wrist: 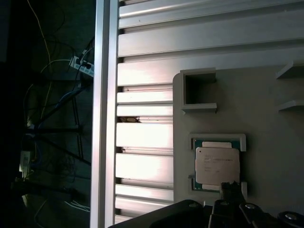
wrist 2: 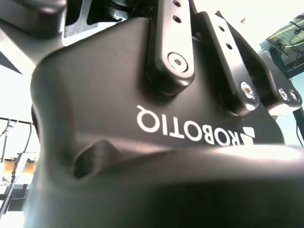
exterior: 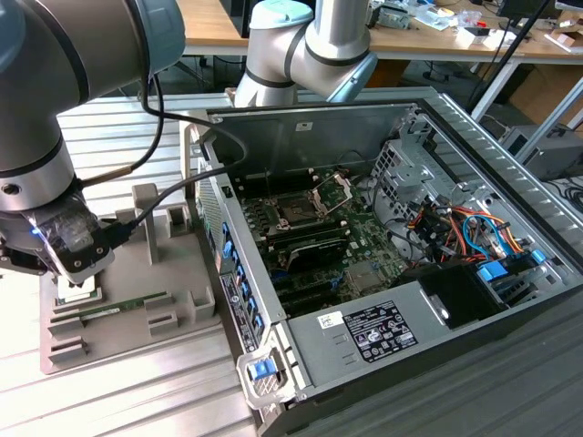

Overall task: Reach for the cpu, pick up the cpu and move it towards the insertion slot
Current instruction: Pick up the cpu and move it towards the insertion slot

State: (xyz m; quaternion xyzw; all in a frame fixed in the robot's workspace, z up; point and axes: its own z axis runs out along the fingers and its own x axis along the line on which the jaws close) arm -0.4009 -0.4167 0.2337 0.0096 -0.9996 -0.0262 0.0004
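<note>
The cpu [wrist: 217, 165], a thin square chip with a pale silvery top, lies flat in a cornered nest on the grey fixture [wrist: 266, 118]. In the exterior view the cpu [exterior: 82, 293] shows as a pale patch right below my gripper [exterior: 80, 278], which hangs low over the fixture at that view's left. In the first wrist view the gripper [wrist: 232, 190] reaches one edge of the chip. The insertion slot [exterior: 296, 211], a dark square socket with its silver frame swung up, sits on the motherboard inside the open computer case, far from the gripper.
A long green memory stick [exterior: 123, 306] lies on the grey fixture [exterior: 164, 273] beside the chip's nest. The open case [exterior: 455, 300] holds cables, drive cages and a power supply. The fixture and the case stand on a slatted aluminium table [exterior: 137, 391], whose edge [wrist: 104, 114] runs close by.
</note>
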